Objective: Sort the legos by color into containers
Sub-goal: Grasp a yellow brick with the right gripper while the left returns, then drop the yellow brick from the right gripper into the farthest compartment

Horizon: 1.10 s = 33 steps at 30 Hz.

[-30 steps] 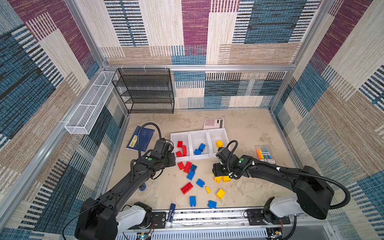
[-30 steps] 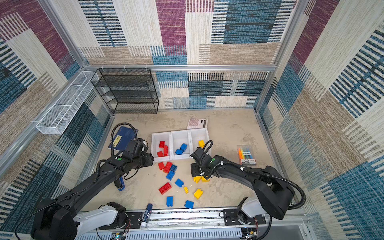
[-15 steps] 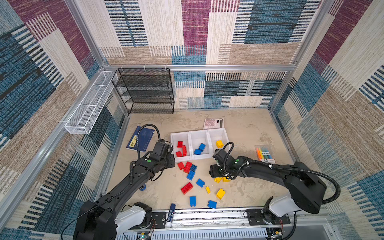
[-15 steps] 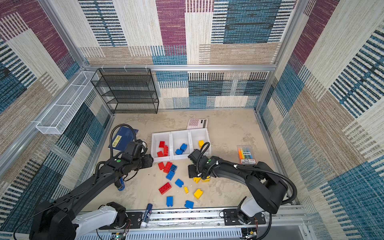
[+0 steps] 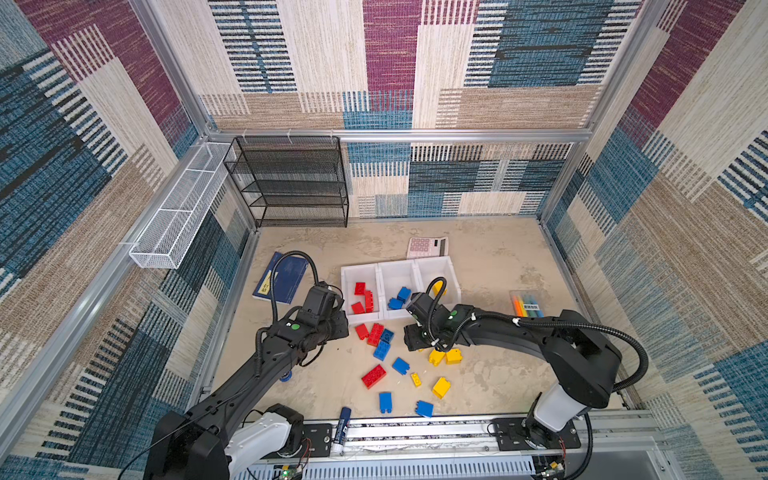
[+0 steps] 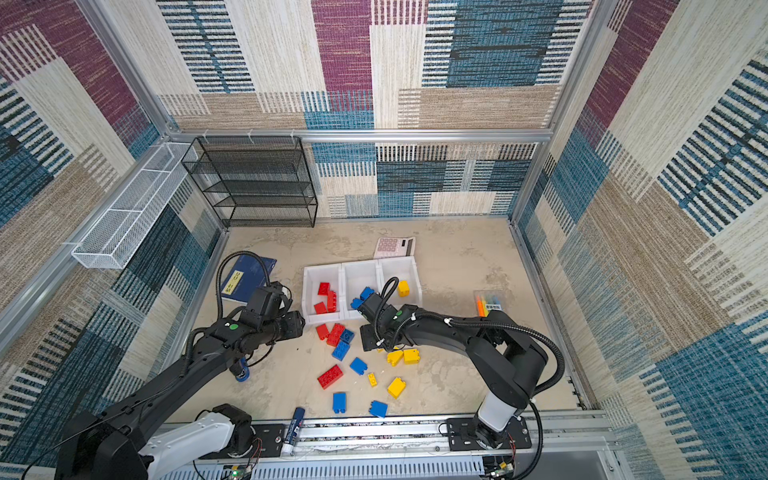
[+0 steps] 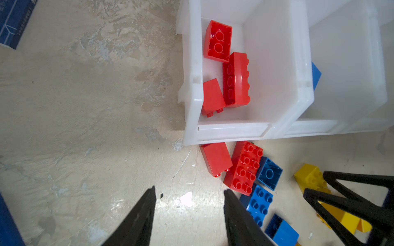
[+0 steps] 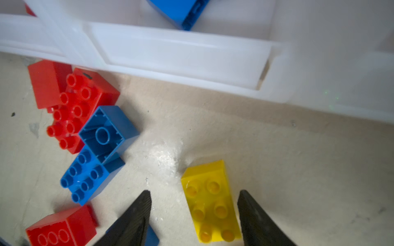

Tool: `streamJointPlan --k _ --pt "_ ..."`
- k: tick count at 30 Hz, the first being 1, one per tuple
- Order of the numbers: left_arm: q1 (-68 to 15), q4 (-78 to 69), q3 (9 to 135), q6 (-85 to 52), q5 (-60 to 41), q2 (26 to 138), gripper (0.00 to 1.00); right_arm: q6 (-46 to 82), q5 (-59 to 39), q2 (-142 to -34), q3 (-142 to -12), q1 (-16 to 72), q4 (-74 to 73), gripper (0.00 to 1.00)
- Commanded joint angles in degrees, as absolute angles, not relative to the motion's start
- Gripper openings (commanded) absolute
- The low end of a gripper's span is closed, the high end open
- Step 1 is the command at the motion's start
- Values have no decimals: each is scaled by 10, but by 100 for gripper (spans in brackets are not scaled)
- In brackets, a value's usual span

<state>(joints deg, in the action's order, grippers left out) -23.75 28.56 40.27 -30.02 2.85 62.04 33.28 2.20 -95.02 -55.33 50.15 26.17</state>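
Here, the right gripper [image 8: 195, 191] is seen with its jaws spread on either side of an oblong yellow plastic studded brick [image 8: 210, 202]. The brick lies studs-up and unclamped on the mottled beige tabletop [image 8: 277, 149], near the front wall of the three joined white plastic open-top bins [image 5: 397, 274]. The left gripper [image 7: 189, 189] is also spread, with nothing held, over bare tabletop; a long red studded brick [image 7: 245, 168] lies just beside one fingertip. Red bricks [image 7: 234, 78] are contained in the bin nearest the left arm, blue bricks [image 5: 399, 297] in the middle bin and a square yellow brick [image 6: 403, 288] in the third. Writing on the yellow label [image 5: 266, 286] of the dark blue book [image 5: 289, 274] and on the clear marker pack [image 5: 525, 301] cannot be read.
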Motion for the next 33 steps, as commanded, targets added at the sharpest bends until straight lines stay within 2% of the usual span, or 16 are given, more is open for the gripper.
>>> streamJointPlan --k 1,6,13,18,24,33 --pt "-236 288 401 -310 37 620 55 331 52 -953 -554 505 283 65" --pt "-236 288 398 -311 36 619 55 327 67 -967 -565 515 295 60" --pt "-236 290 398 -312 37 614 55 320 86 -990 -584 530 305 41" --pt "-236 294 398 -312 38 610 55 307 98 -971 -588 530 304 33" --pt "-236 299 400 -311 38 606 55 266 112 -953 -617 515 316 32" --pt "-236 309 399 -312 36 591 55 157 114 -949 -711 396 315 31"
